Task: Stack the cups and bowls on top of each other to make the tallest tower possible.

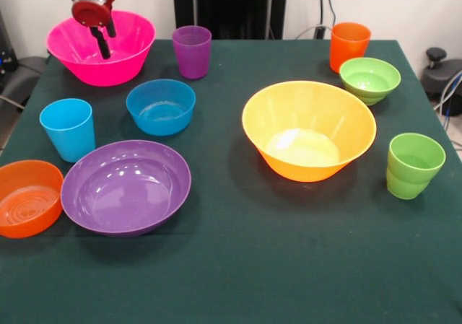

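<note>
Tool [106, 41] sat upper left of the frame, fingers apart and empty, tips above the pink bowl [101, 46], probably lining up on its rim. Nothing stacked yet: all ten pieces stood separate on the tabletop [238, 266]. Yellow-orange bowl [309, 129] right of centre, purple bowl [126, 187] lower left, both wide enough to serve as a base. Purple cup [192, 51] beside the pink bowl, blue cup [68, 129] at left, green cup [413, 165] far right.
</note>
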Tool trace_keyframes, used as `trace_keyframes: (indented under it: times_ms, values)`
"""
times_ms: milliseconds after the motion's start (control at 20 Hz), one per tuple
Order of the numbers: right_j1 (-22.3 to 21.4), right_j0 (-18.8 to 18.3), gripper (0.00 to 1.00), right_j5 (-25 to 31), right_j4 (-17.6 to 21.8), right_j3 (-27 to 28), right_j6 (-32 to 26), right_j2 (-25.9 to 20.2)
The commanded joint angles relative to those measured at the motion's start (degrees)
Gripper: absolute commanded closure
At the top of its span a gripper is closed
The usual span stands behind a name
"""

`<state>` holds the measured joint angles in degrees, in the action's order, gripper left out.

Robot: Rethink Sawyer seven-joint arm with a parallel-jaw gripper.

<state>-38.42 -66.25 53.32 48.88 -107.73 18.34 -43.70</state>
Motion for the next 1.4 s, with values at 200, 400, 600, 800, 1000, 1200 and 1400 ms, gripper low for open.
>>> trace_keyframes:
  times_ms: [200, 400, 600, 800, 1000, 1200, 1400]
  values:
    - [5.2, 1.4, 0.0, -2.8, 7.7, 1.1, -11.1, -0.3]
    - [5.7, 2.2, 0.0, -2.7, 9.3, 1.4, -10.7, 0.0]
    - [6.4, 2.9, 0.0, -2.2, 11.3, 2.3, -10.2, 0.7]
    - [7.6, 3.2, 0.0, -2.4, 12.2, 2.8, -9.5, 0.7]
    - [8.2, 3.8, 0.0, -2.7, 12.8, 2.8, -8.6, 0.4]
    - [8.1, 3.1, 0.0, -2.0, 12.4, 2.8, -9.6, 0.1]
    - [9.2, 3.7, 0.0, -2.5, 14.3, 3.8, -9.0, 1.1]
